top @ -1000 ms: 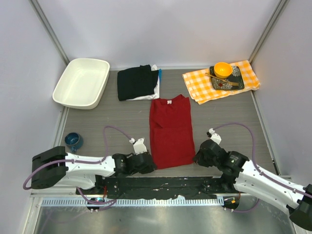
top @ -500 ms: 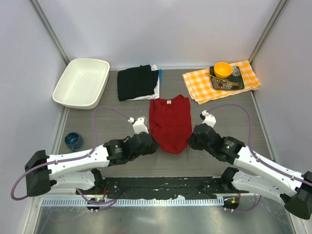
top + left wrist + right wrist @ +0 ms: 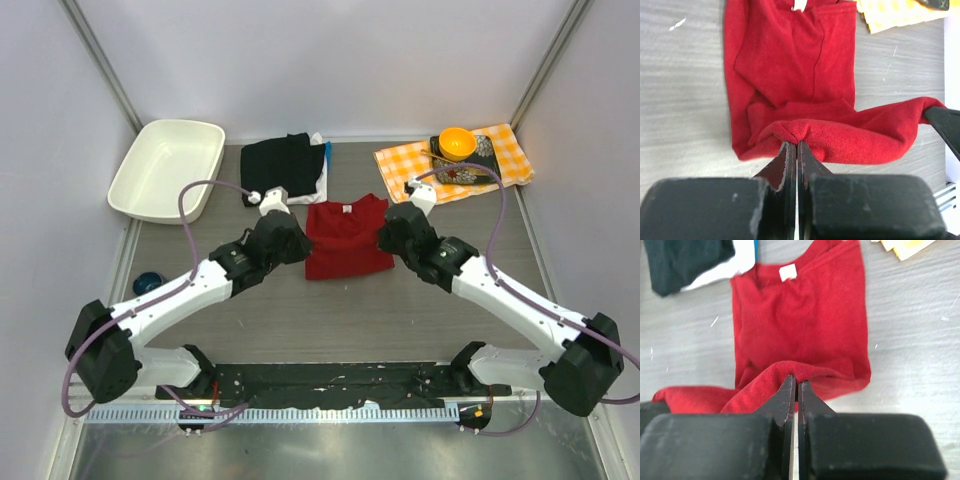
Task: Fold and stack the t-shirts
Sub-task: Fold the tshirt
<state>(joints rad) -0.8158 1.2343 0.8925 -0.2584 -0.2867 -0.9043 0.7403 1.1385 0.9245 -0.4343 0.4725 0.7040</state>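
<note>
Red t-shirt (image 3: 346,243), part-folded, mid-table on grey wood-grain surface (image 3: 400,320)
Left gripper (image 3: 797,146) and right gripper (image 3: 795,383) each clamped tight on a hem corner, raised over the shirt's body; folded black and white t-shirts (image 3: 282,168) just behind; white tub (image 3: 167,170) far left; checked cloth (image 3: 400,175) far right; pale plain walls (image 3: 300,60) around.

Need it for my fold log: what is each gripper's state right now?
Left gripper: closed, holding the red t-shirt.
Right gripper: closed, holding the red t-shirt.
</note>
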